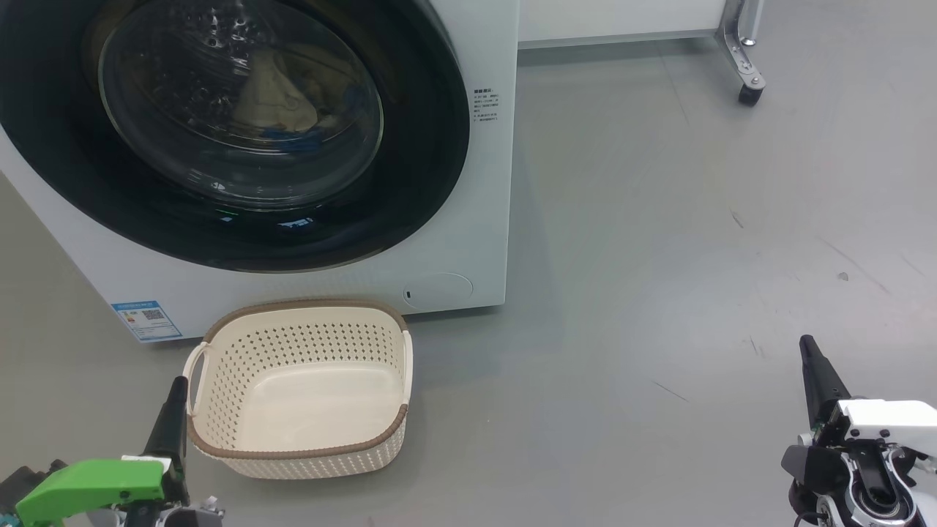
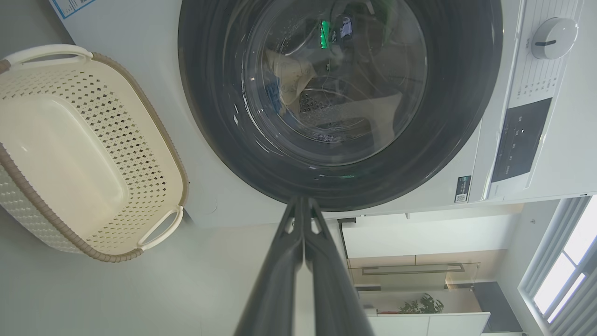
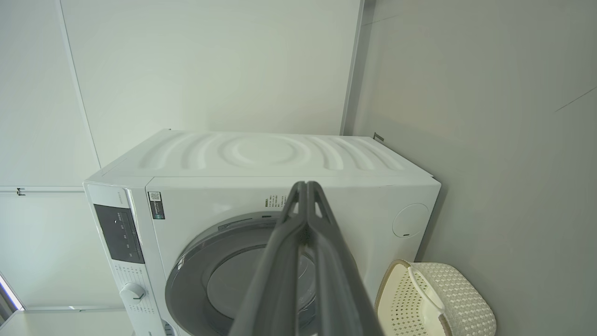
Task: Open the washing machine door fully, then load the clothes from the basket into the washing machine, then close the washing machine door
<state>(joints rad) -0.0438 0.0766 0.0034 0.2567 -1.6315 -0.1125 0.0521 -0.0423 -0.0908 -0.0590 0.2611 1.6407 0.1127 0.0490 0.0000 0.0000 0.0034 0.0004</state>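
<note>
**Load in, door shut, both claws idle**

At lower left of the head view the left gripper [image 1: 176, 388] points up with its two dark fingers pressed together on nothing. It hangs just beside the basket [image 1: 300, 304] without touching it, which reads as a rest pose, not a reach.

The basket stands on the floor [image 1: 659, 219] right below the washing machine door [image 1: 424, 146], close to the white front. That spot keeps the lift to the drum short. Its cream bottom is bare.

Above it, the door's black rim lies flush with the washing machine [image 1: 487, 219], so it looks closed. The clothes [image 1: 278, 99] show through the glass as pale yellow folds with a blue edge, inside the drum. By that, all three steps look done.

Far right, well apart from the machine, the right gripper [image 1: 812, 359] is likewise pinched closed and holds nothing, since nothing seems left to carry.
</note>
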